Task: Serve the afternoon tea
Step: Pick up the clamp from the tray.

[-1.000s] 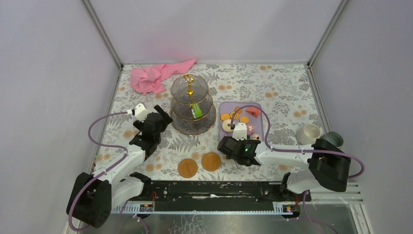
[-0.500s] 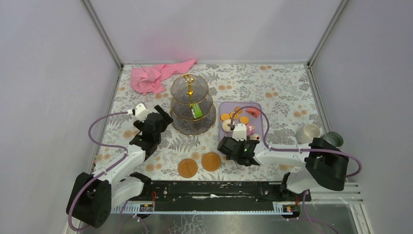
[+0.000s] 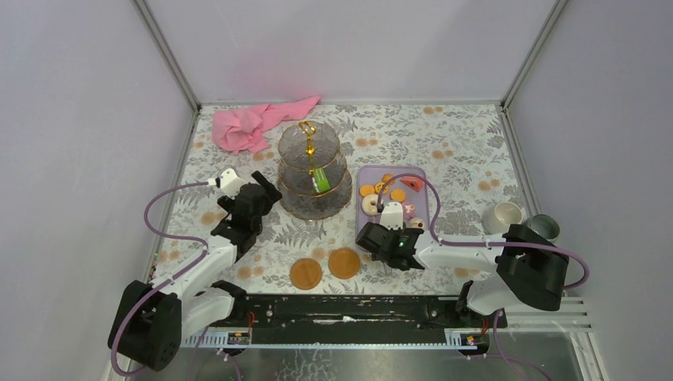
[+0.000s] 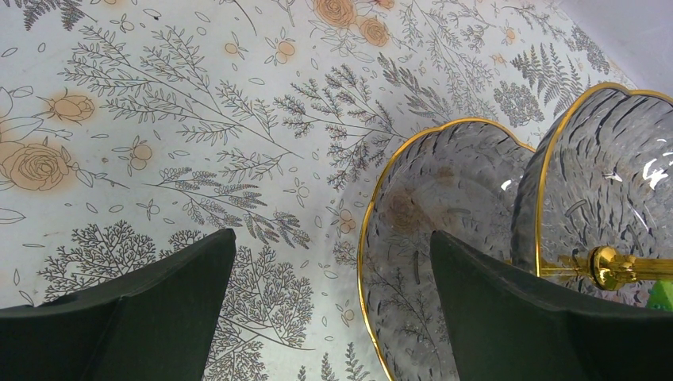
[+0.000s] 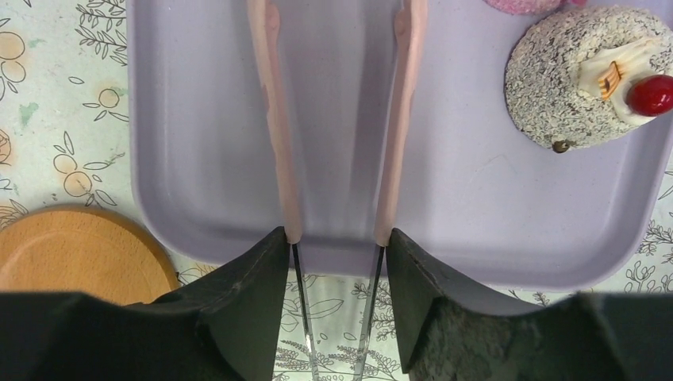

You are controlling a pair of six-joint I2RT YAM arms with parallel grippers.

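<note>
The three-tier glass stand (image 3: 314, 178) with its gold stem stands mid-table, a green cake (image 3: 319, 181) on a tier. My left gripper (image 3: 266, 190) is open just left of it; in the left wrist view the gripper (image 4: 333, 242) straddles the bottom tier's gold rim (image 4: 373, 214), touching nothing. My right gripper (image 3: 390, 228) sits at the near edge of the lilac tray (image 3: 424, 178). Seen from the right wrist, that gripper (image 5: 337, 238) is shut on the pink tongs (image 5: 274, 119), which reach over the tray (image 5: 476, 206). A cupcake (image 5: 587, 79), orange biscuits (image 3: 367, 190) and a doughnut (image 3: 371, 205) lie on the tray.
Two round wooden coasters (image 3: 305, 273) (image 3: 344, 263) lie near the front edge. A cream mug (image 3: 505, 216) and a grey-green mug (image 3: 544, 226) stand at the right, beside the right arm. A pink cloth (image 3: 254, 123) is crumpled at the back left. Walls close in three sides.
The right gripper has edged slightly toward the tray and squeezed the tongs' arms closer together. The left arm has not moved.
</note>
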